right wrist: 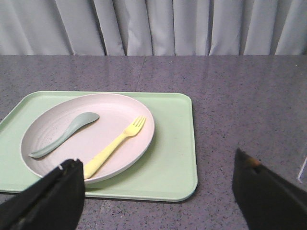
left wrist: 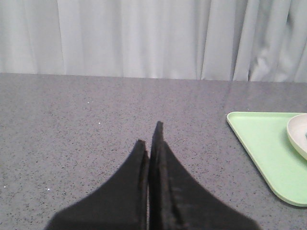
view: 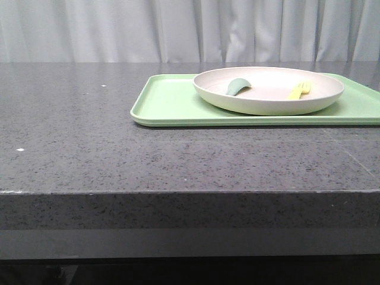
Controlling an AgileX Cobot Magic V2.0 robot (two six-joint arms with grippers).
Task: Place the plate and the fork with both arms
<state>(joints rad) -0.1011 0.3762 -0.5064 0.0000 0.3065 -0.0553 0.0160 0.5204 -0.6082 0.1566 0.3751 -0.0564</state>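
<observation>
A large, round, shallow cream-white matte plate (right wrist: 88, 136) with a raised rim sat on a rectangular light-green tray (right wrist: 170, 158) on the speckled grey stone table (view: 89, 148). Inside it lay a small pale-yellow plastic fork (right wrist: 115, 147) and a dull grey-green spoon (right wrist: 64, 134), apart. The left gripper (left wrist: 150, 139) had its tapered black fingers pressed together, empty; the right gripper (right wrist: 158, 191) stood wide apart, holding nothing.
</observation>
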